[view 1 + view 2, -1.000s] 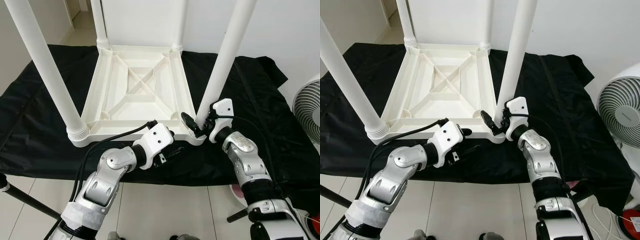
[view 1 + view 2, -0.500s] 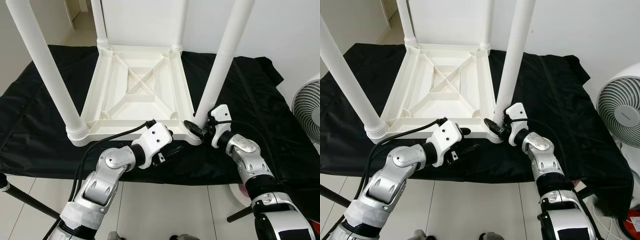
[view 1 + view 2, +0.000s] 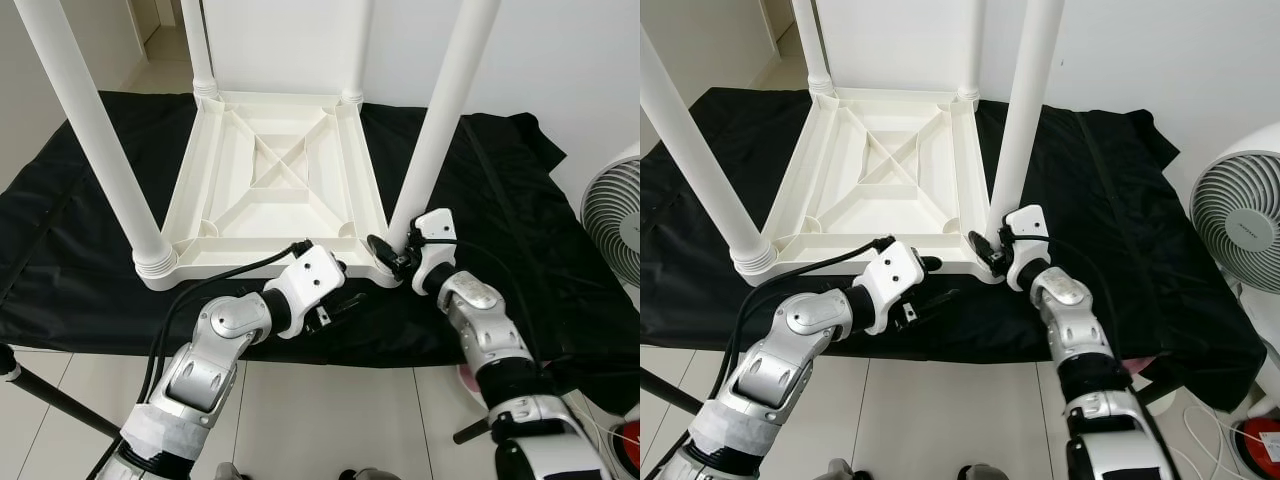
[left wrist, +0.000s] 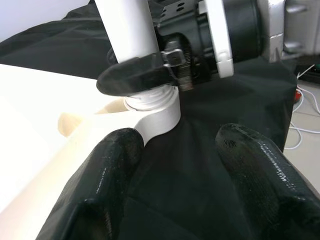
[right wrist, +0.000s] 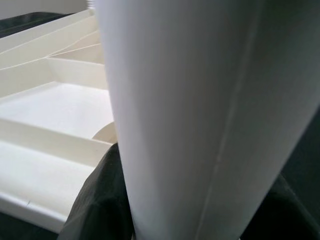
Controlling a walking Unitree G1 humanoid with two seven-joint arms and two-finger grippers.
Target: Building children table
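Table: a white children's table (image 3: pixel 270 185) lay upside down on a black cloth (image 3: pixel 520 230), four white legs standing up | Right gripper (image 3: pixel 392 256): fingers were clamped around the base of the near right leg (image 3: pixel 432 130) at its corner socket | Left gripper (image 4: pixel 175 165): fingers were spread apart, held just beside that same corner, gripping nothing | Fan (image 3: pixel 1238 215): stood at the cloth's right edge.

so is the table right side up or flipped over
Flipped over. The white table lies top-down on the black cloth, ribbed underside showing, legs pointing up. The right gripper clamps the near right leg at its base.
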